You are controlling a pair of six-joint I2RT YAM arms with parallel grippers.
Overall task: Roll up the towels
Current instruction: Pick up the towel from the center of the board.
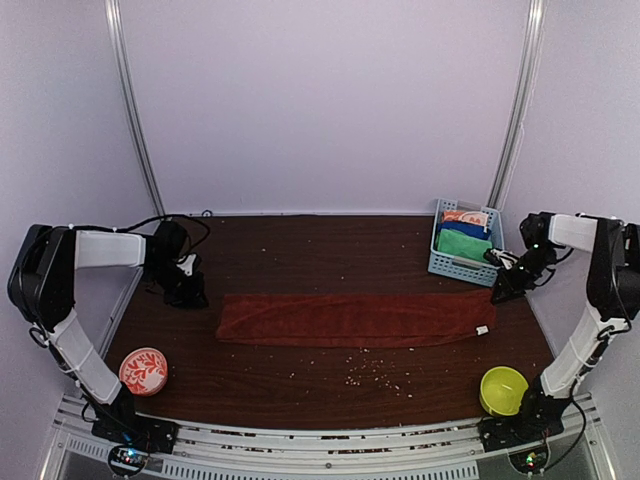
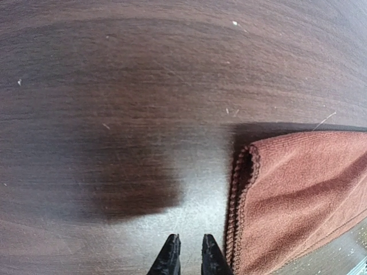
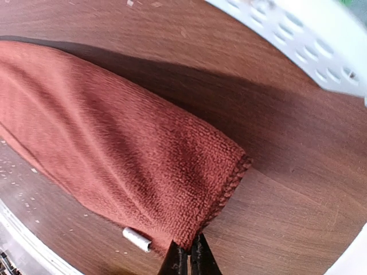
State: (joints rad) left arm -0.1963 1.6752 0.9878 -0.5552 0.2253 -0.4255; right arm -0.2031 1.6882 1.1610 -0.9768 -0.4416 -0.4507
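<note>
The rust-red towel (image 1: 350, 320) lies spread out as a long strip across the middle of the table. My right gripper (image 3: 188, 252) is shut on the near corner of its right end (image 3: 114, 149), next to a small white tag (image 3: 136, 239). In the top view that gripper (image 1: 500, 292) is low at the strip's right end. My left gripper (image 2: 190, 252) hovers over bare wood just left of the towel's hemmed left edge (image 2: 298, 195), its fingers a narrow gap apart with nothing between them. A green towel (image 1: 463, 243) lies folded in the basket.
A light blue basket (image 1: 455, 266) at the back right also holds blue and orange cloths; its white perforated wall (image 3: 298, 34) is close behind my right gripper. An orange patterned bowl (image 1: 143, 371) sits front left, a yellow-green bowl (image 1: 503, 389) front right. Crumbs (image 1: 365, 375) dot the wood.
</note>
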